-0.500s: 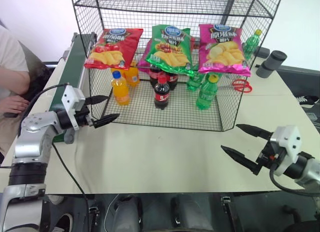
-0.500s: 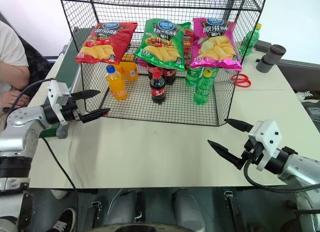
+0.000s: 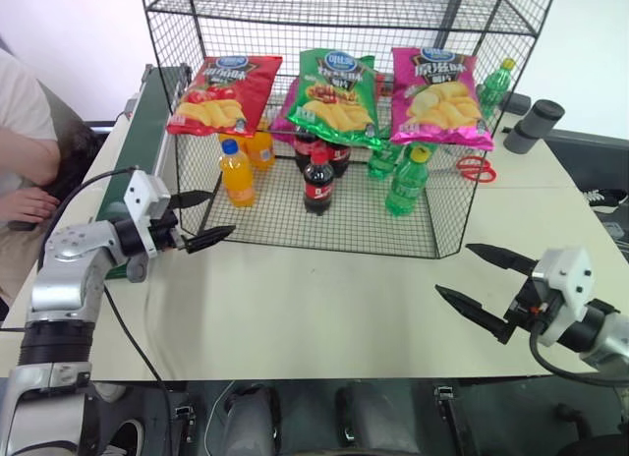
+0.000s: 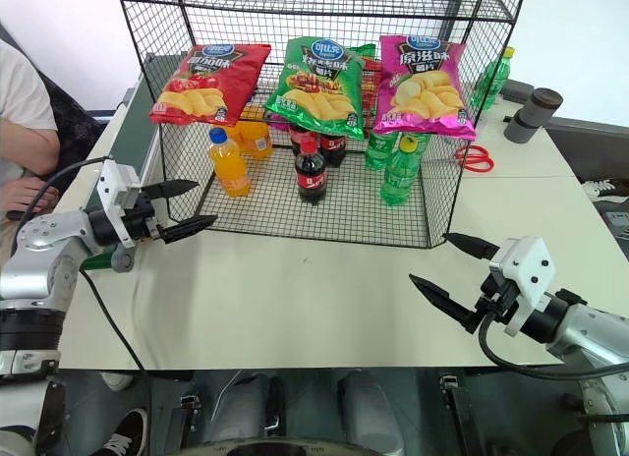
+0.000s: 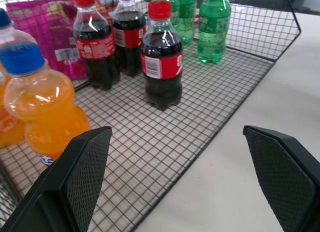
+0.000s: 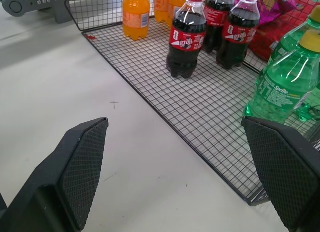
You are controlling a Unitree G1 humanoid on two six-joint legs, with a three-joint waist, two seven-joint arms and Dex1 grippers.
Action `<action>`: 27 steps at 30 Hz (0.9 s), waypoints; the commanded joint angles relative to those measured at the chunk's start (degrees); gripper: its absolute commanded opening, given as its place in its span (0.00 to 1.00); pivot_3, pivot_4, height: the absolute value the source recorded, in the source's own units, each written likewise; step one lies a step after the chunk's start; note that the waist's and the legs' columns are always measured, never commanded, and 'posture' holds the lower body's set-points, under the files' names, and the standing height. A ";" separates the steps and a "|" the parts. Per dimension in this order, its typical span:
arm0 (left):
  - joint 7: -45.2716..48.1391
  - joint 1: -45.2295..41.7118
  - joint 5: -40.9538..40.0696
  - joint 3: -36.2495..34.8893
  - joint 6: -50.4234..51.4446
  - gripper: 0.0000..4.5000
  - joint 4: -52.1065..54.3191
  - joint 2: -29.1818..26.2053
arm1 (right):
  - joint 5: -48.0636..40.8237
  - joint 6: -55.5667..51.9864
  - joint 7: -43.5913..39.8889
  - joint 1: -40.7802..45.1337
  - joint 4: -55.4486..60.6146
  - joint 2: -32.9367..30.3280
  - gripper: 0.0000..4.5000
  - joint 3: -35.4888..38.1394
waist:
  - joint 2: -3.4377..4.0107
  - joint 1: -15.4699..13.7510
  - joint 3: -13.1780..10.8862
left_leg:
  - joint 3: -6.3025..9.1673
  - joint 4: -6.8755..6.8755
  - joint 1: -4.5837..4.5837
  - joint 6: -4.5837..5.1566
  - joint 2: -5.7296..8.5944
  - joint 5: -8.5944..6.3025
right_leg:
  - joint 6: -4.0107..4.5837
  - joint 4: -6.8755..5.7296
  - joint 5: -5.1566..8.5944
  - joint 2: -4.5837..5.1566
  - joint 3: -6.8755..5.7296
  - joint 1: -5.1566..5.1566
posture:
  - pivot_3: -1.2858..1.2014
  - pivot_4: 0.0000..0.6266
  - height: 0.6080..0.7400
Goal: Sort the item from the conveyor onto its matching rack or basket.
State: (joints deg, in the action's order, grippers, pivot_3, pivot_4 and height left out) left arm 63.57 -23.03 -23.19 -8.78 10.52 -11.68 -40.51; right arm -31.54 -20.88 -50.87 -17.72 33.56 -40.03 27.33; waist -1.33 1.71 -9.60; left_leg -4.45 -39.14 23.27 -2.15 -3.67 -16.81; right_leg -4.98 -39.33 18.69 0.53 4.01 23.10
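Green crisp bag (image 3: 335,97): it is seen already on the rack, hung on the front of the middle shelf, between the red crisp bag (image 3: 222,94) at its 9 o'clock and the pink crisp bag (image 3: 438,97) at its 3 o'clock.
Rack (image 3: 324,215): a tall cage of thin black wire grid; cola bottles (image 3: 316,179), orange bottles (image 3: 236,172) and green bottles (image 3: 405,182) are stood on its lower floor.
Conveyor (image 3: 147,132): a narrow dark green belt with grey rails, at 9 o'clock of the rack; no item can be made out on the visible part.
Handling of the bag: it is judged light, soft and puffed with air, with a glossy film that may slip; the crisps inside are fragile, so a hard squeeze is to be avoided.
Where to hold: the flat sealed top edge, or a side seam, is judged the safest place.
Left gripper (image 3: 194,219): its jaws are spread wide and nothing is held; it is at 9 o'clock of the rack floor.
Right gripper (image 3: 482,287): its jaws are also spread wide and empty, over the bare pale table (image 3: 324,299) at about 5 o'clock of the rack.
Fingers (image 5: 82,169): black, wedge-shaped, with a fine textured pad.
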 commanded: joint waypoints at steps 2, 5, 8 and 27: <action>-0.14 -0.44 0.91 -0.45 -3.28 1.00 -0.49 -0.05 | -0.05 1.16 0.30 -0.19 1.48 -0.58 0.99 0.51 | 0.00 -0.28 0.00 | -0.01 0.00 -0.01 0.00 0.00 0.00 | 0.00 0.00 0.00 0.00 0.00 0.00 | 0.52 0.24 1.00; -0.04 -0.67 0.98 -0.10 -3.84 1.00 -0.73 0.22 | 0.04 1.27 0.39 -0.21 1.44 -0.66 0.99 0.62 | 0.00 -0.78 0.00 | -0.02 -0.01 -0.01 0.00 0.01 0.00 | 0.00 -0.01 0.00 -0.01 0.00 0.00 | 0.52 0.24 1.00; -0.42 -1.17 1.17 0.04 -3.96 1.00 -1.09 0.66 | 0.10 1.41 0.42 -0.43 1.64 -0.65 0.99 0.67 | 0.00 -1.06 0.00 | -0.02 -0.01 -0.01 0.00 0.02 0.00 | 0.00 -0.01 0.00 0.00 0.00 0.00 | 0.52 0.24 1.00; 0.73 -3.10 3.14 1.53 -8.17 1.00 -5.11 2.37 | 1.40 5.12 -0.44 -3.26 1.37 -0.18 0.99 0.84 | -0.01 -0.99 0.01 | -0.02 -0.03 -0.01 0.00 0.07 0.00 | 0.00 -0.04 0.00 -0.02 0.00 0.00 | 0.52 0.24 1.00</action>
State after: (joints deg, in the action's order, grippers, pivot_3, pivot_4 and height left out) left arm 63.83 -25.27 -20.31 -7.41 3.29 -17.43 -37.71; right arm -29.70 -16.87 -51.15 -20.72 33.61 -40.02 27.30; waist -1.34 0.72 -9.60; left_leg -4.47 -39.17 23.26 -2.15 -3.60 -16.81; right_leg -4.98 -39.38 18.68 0.52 4.00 23.10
